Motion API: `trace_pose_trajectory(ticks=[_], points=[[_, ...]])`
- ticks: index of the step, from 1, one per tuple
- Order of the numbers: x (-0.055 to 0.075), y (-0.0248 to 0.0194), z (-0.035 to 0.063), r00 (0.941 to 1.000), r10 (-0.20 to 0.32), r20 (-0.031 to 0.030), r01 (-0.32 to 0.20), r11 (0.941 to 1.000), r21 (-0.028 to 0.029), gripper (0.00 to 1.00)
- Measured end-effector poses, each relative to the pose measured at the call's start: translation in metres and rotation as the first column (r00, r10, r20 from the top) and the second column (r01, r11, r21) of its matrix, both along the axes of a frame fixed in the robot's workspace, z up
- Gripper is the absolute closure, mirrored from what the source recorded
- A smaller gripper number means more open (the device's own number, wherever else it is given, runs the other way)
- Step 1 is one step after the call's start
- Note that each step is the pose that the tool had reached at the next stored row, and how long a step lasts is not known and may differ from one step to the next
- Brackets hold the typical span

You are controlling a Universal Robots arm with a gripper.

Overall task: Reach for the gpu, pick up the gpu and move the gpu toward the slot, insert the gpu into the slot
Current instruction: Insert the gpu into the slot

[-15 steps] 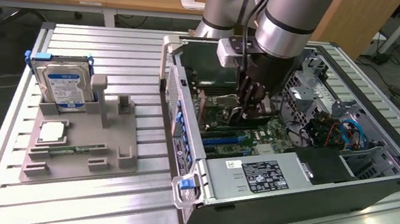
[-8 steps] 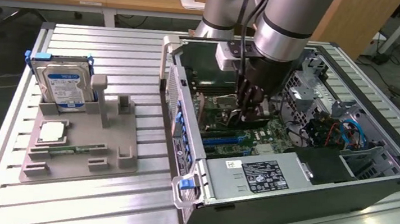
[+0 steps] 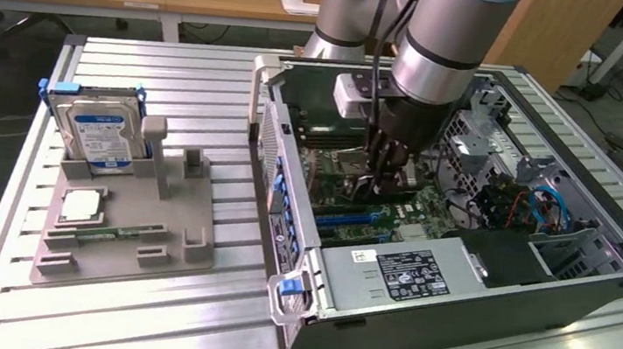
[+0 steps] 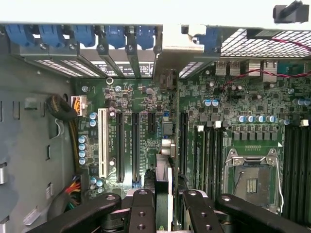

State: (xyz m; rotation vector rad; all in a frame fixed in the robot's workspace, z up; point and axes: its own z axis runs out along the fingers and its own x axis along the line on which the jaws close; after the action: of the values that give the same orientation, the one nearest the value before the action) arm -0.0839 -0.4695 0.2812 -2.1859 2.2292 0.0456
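Observation:
My gripper (image 3: 387, 181) is down inside the open computer case (image 3: 581, 284), just above the motherboard (image 3: 343, 205). It is shut on the gpu (image 4: 163, 191), a thin dark card seen edge-on between the two black fingers (image 4: 141, 209). A silver metal bracket (image 4: 170, 48) stands at the card's far end, against the case's rear slot openings. The card hangs upright over the board, parallel to the long black expansion slots (image 4: 135, 145) and beside them. Whether its lower edge touches a slot is hidden.
A white slot (image 4: 102, 143) lies beside the black ones; the CPU socket (image 4: 252, 179) and memory slots (image 4: 214, 155) are close by. The power supply (image 3: 406, 273) fills the case's near corner. Outside, a grey fixture (image 3: 130, 224) holds a blue-labelled hard drive (image 3: 105, 129) and a green memory stick (image 3: 123, 230).

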Motion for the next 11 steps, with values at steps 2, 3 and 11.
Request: trace_pose_trajectory(ticks=[2,3,11], points=[[-0.0002,0.0001,-0.0025,1.0,0.0,0.0001,0.0,1.0,0.0,0.73],[-0.0003,0.0003,-0.0035,1.0,0.0,0.0,0.0,1.0,-0.0001,0.73],[-0.0004,0.0016,-0.0076,1.0,0.0,0.0,0.0,1.0,-0.0002,0.73]])
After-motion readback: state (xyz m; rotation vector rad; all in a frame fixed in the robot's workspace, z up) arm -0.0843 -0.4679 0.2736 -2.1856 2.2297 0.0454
